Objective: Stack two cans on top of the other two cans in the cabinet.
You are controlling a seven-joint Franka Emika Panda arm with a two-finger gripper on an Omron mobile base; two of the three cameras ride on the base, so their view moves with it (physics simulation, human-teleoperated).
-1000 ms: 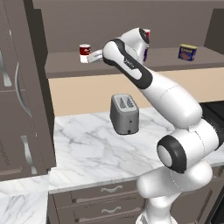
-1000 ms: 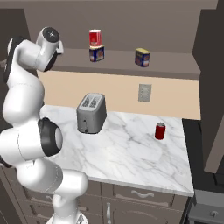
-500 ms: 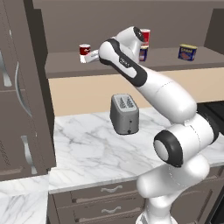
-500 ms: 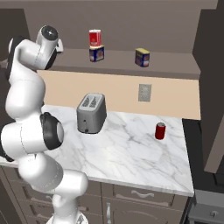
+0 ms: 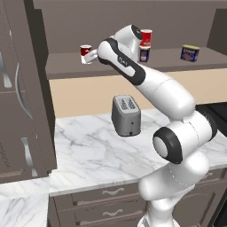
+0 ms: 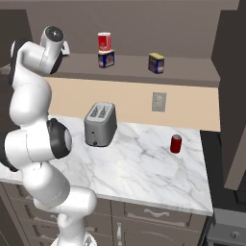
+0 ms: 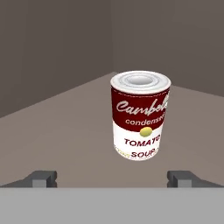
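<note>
Fingers (image 7: 112, 178) spread wide, empty, not yet squared up to the upright soup can (image 7: 140, 115) on the cabinet (image 5: 66, 66) shelf — it sits right of the middle between them

The arm's elbow has swung left, uncovering the stacked red can (image 5: 146, 37).

Toaster (image 6: 100, 123), silver, upright on white marble bench (image 6: 149, 168). Wall outlet (image 6: 159, 102) on beige backsplash. Drawers (image 5: 99, 204) under bench. Tall door (image 5: 20, 93), curved silver handles.
</note>
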